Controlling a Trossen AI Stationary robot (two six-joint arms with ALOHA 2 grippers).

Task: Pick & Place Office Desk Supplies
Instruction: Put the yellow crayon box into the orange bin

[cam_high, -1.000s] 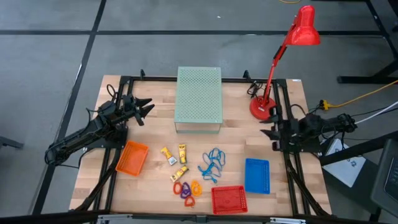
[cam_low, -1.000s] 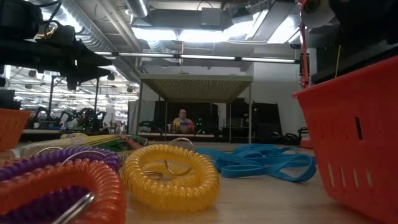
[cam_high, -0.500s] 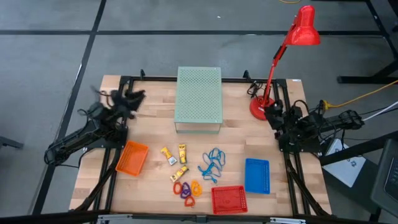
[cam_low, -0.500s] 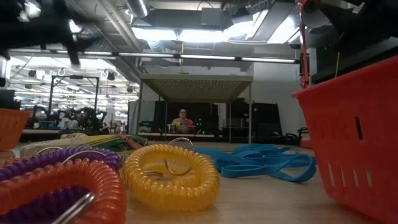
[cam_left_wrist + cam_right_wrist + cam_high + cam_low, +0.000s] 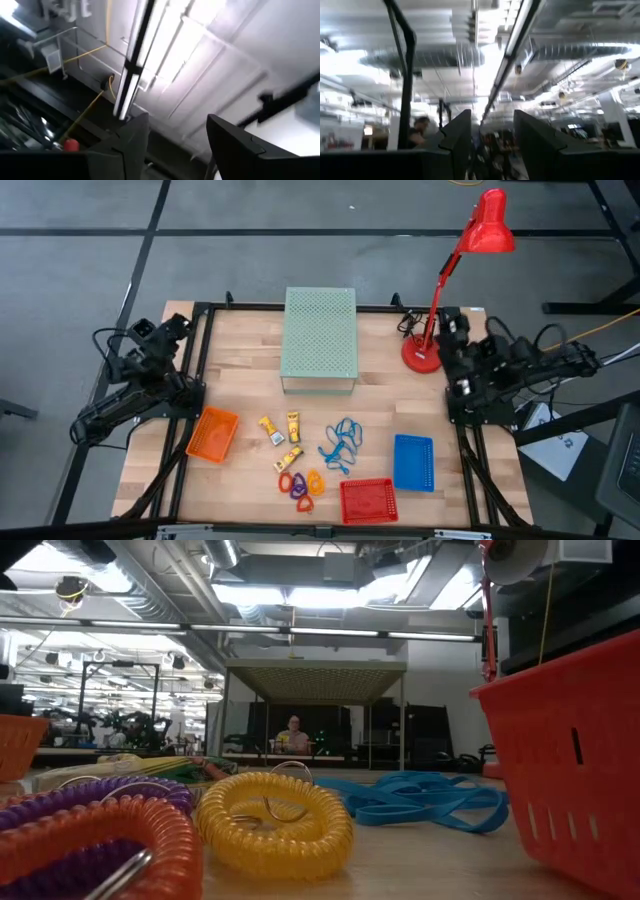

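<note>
High view: 3 yellow stubby pieces (image 5: pixel 281 438), 4 ring clips (image 5: pixel 301 483) and 1 blue loop tangle (image 5: pixel 342 442) lie mid-counter (image 5: pixel 240 390); left end effector (image 5: pixel 170 330) and right end effector (image 5: pixel 453 325) sit raised at opposite edges. Low view: coiled clips look light, springy, prob. best pinched across the coil; loops limp. Wrist views: both end effectors released, fingers apart, holding nothing.

You've got a pale green perforated box (image 5: pixel 320 340) at the table's (image 5: pixel 240 380) back edge, red desk lamp (image 5: pixel 450 280) back-right corner.
</note>
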